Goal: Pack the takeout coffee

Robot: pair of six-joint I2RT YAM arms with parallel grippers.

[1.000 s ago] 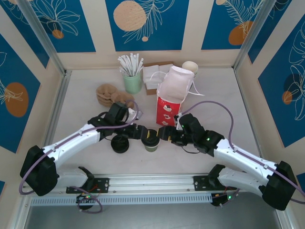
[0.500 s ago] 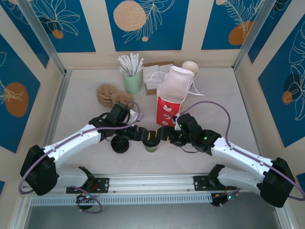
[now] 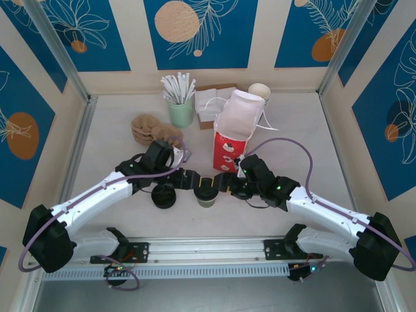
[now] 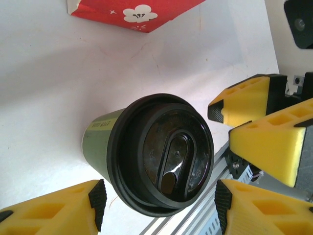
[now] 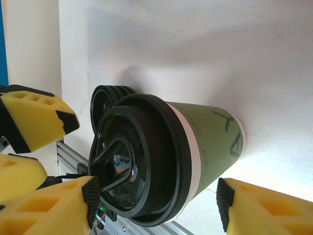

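The takeout coffee (image 3: 207, 194) stands upright near the middle of the table's near edge, just in front of the red-and-white paper bag (image 3: 231, 138), with a gap of bare table (image 3: 117, 123) between them. Its black lid is on. From the left wrist the lid's sip flap shows clearly, while most of the green side is hidden beneath the lid's rim. The printing on the cup wall is too small and too cut off to read in the left wrist view, but "Coffee" can be read in the right. From above, both sets of fingers crowd the cup, so little but the lid shows there.

The left gripper (image 4: 160, 203) is spread wide, a black pad on each side of the lid with a gap on both sides, and it grips nothing. The right gripper (image 5: 157, 201) is also parted wide and holds nothing. Its fingertips lie nearer the camera than the cup, and whether they touch it cannot be told.

A stack of loose black lids (image 3: 164, 195) sits just left of the cup. At the far edge are a mint cup of white sticks (image 3: 181, 107), a napkin box (image 3: 209, 104) and stacked cream cups (image 3: 259, 91), partly hidden behind the bag.
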